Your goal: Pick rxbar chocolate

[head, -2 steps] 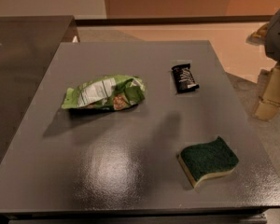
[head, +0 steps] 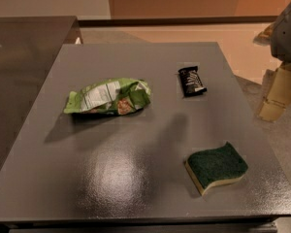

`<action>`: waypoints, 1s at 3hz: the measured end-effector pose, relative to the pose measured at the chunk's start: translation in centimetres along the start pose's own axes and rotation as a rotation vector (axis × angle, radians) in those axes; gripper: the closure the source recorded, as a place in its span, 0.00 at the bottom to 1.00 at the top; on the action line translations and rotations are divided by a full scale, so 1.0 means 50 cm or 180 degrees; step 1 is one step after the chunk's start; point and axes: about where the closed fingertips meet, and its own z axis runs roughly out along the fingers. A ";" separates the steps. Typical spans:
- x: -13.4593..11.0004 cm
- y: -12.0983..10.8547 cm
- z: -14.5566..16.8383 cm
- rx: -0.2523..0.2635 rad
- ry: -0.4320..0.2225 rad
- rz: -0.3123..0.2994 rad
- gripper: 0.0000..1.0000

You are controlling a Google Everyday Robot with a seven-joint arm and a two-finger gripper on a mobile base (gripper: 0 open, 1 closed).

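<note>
Grey desk [head: 136, 178], tan wall behind. The rxbar chocolate [head: 192, 80] lies flat toward the far right corner, well apart from the green snack bag [head: 109, 97] nearer the left edge and the sponge [head: 216, 167] by the near right corner. The hand [head: 280, 92] hangs off the right edge, and it's open. I'd come straight down and pinch across the bar's narrow width.

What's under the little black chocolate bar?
Just the grey table; the rxbar chocolate lies flat on it. The spot beneath the wrapper is covered. The gripper hangs beyond the table's right edge.
</note>
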 end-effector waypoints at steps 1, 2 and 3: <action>-0.020 -0.043 0.049 -0.0007 -0.0185 0.0315 0.00; -0.043 -0.098 0.106 -0.0040 -0.0444 0.0703 0.00; -0.076 -0.145 0.165 -0.0042 -0.0681 0.0911 0.00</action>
